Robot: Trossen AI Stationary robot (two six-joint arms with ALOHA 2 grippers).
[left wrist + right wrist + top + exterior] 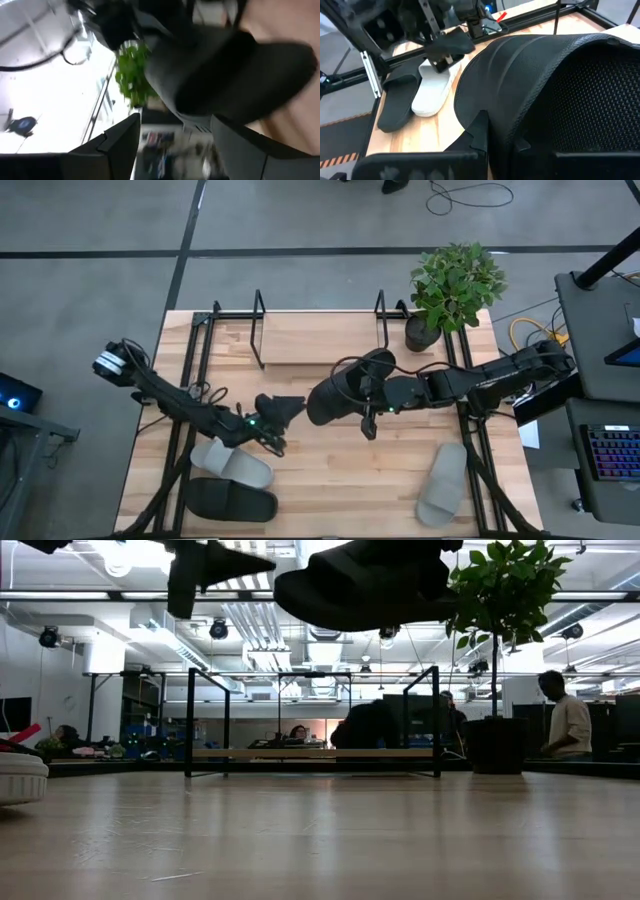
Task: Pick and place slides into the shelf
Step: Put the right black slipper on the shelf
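A black slide hangs high over the middle of the table, with my right gripper shut on it from the right. My left gripper stands open and level just left of that slide, fingers pointing at its near end with nothing between them. The shelf, a black wire frame on a wooden board, stands at the table's far middle. One light grey slide and a second black slide lie sole down at the near left. Another light grey slide lies at the near right. My right gripper grips the black slide at its right part, by the strap; the slide itself hides the exact place of contact. The fingers come from the table's right, slanting slightly down. The slide is lifted clear of the table, tipped, reaching out leftward beyond the fingers.
A potted plant stands at the far right corner beside the shelf. Bare wood lies in the table's middle below the held slide. People sit and stand in the room beyond the table.
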